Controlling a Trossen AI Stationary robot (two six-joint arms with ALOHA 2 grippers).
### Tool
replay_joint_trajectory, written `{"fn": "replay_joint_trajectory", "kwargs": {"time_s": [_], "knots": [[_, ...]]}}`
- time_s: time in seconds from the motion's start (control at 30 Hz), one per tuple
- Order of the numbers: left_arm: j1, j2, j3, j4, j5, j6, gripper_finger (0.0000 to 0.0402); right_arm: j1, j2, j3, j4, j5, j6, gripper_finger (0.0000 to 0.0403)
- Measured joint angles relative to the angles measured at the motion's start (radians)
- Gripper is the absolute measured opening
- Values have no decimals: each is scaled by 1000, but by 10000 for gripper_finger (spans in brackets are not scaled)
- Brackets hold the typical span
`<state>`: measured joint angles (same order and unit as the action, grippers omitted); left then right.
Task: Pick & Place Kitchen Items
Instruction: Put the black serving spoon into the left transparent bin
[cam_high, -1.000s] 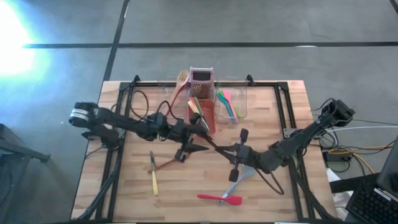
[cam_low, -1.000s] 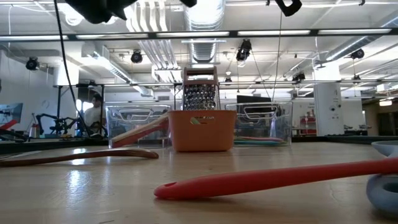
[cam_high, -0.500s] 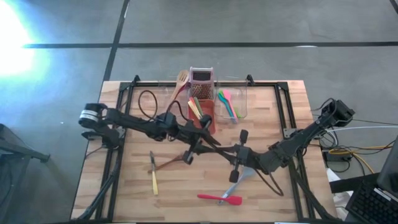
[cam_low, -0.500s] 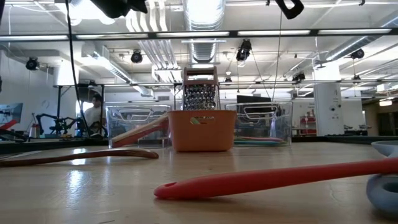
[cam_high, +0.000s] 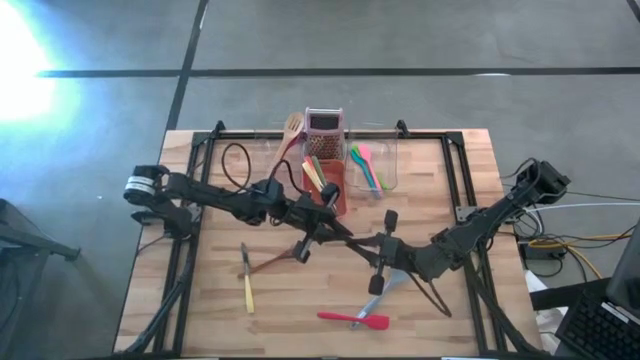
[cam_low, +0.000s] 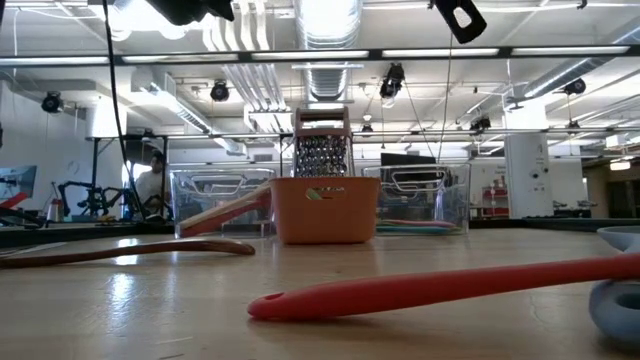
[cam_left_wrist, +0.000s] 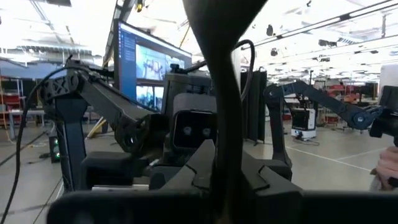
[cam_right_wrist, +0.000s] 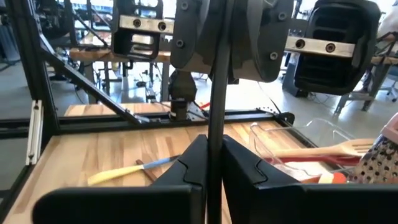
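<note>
Left gripper (cam_high: 322, 222) above table centre, fingers clamped on black ladle (cam_left_wrist: 224, 93) at its bowl end, right gripper (cam_high: 385, 248) at 4 o'clock of it, fingers pinched on the same ladle's handle, red spatula (cam_high: 354, 319) lying at table's 6 o'clock edge.

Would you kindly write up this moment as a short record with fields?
left gripper: shut on the black utensil, above mid-table
right gripper: shut on the same utensil's thin handle, facing the left one
loose on table: red spatula, yellow-handled knife, wooden spoon, grey ladle
orange tub: at the back, utensils inside
clear tub: beside it, coloured spoons inside
</note>
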<state>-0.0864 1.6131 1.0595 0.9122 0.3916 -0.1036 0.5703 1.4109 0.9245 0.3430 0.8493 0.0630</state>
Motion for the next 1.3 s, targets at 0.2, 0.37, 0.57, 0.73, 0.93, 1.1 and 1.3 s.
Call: {"fn": "replay_joint_trajectory", "kwargs": {"time_s": [0.2,0.37,0.57,0.73,0.93,1.1,1.3], "knots": [[-1,-22,-2,-100,21,-12,20,45,-44,0,-75,11,6,57],[-2,-63,-3,-179,19,-8,20,99,-109,1,-239,77,115,82],[-1,-201,-3,-455,-79,39,20,141,-168,1,-596,221,452,103],[15,-356,10,-801,-334,104,20,139,-191,0,-739,255,638,105],[147,-447,142,-1231,-515,91,20,138,-185,0,-729,254,637,91],[310,-429,286,-1432,-537,83,20,138,-185,0,-729,254,634,81],[514,-344,395,-1542,-460,84,20,138,-185,0,-731,254,627,81]]}}
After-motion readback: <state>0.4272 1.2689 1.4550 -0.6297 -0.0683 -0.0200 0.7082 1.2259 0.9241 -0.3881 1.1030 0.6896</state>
